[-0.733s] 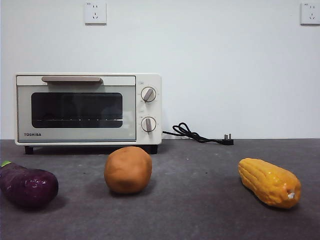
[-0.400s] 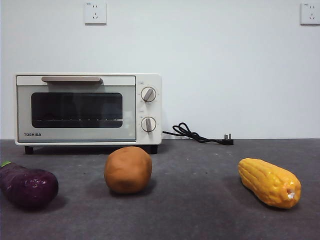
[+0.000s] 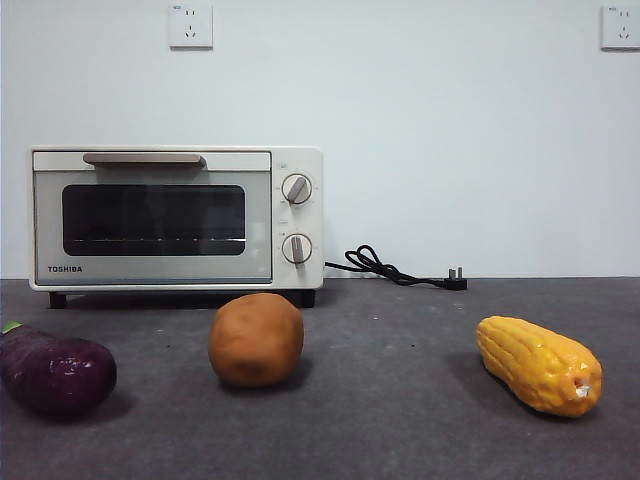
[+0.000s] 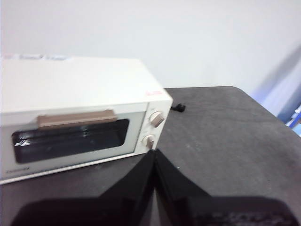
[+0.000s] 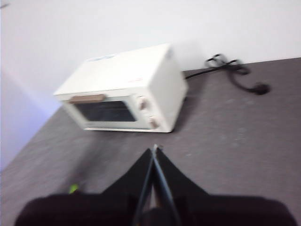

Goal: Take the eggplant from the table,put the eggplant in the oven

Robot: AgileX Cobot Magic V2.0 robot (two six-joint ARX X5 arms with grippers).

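Note:
The eggplant (image 3: 55, 372), dark purple with a green stem tip, lies on the table (image 3: 400, 430) at the front left edge of the front view. Behind it stands the cream oven (image 3: 175, 218) with its glass door closed and its beige handle (image 3: 143, 158) on top. No arm shows in the front view. My left gripper (image 4: 154, 151) is shut and empty, held above the table and facing the oven (image 4: 80, 122). In the right wrist view my right gripper (image 5: 154, 149) is also shut and empty, farther back from the oven (image 5: 124, 89). A small green speck (image 5: 74, 188) shows beside its jaws.
A round orange-brown lump (image 3: 256, 339) sits in front of the oven's right end. A yellow corn cob (image 3: 538, 364) lies at the front right. The oven's black cord and plug (image 3: 400, 270) trail along the back wall.

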